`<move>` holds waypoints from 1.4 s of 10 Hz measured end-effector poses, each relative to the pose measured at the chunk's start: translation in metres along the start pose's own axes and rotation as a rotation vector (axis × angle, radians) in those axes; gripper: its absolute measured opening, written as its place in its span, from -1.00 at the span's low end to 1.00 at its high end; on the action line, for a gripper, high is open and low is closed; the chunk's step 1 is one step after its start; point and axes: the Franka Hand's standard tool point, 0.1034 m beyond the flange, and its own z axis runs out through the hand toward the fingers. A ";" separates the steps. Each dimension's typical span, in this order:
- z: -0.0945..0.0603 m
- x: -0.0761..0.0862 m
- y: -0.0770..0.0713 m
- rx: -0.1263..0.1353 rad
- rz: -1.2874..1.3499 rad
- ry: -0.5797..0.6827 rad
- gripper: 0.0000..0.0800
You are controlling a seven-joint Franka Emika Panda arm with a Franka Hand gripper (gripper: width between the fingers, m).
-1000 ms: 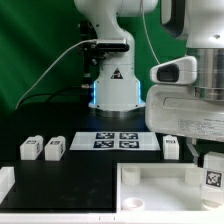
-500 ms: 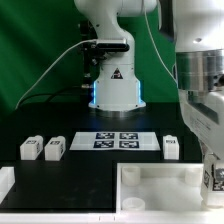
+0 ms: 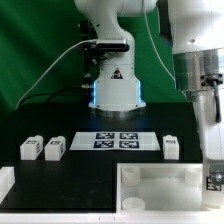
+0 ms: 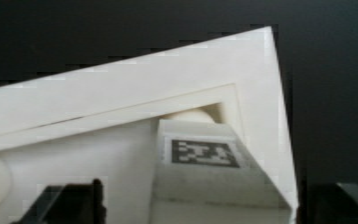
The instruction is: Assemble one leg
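Observation:
My gripper is at the exterior view's right edge, open around a leg, a stubby white block with a square tag. The leg stands upright at the near right corner of the large white tray-shaped piece. In the wrist view the leg stands inside that piece's corner, between my two dark fingers; the gripper spans it. Three more legs stand on the black table: two at the left and one at the right.
The marker board lies flat at the table's middle, in front of the robot base. Another white part sits at the near left edge. A green backdrop stands behind.
The arm's upper links have turned and shifted toward the exterior view's left. The leg has sunk slightly at the tray-shaped piece's corner. The other legs have not moved.

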 end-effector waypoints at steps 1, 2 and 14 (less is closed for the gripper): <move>0.000 -0.002 0.000 0.000 -0.116 -0.002 0.56; -0.002 -0.002 -0.002 -0.004 -0.287 -0.002 0.56; 0.003 -0.002 -0.006 -0.105 -1.041 0.028 -0.27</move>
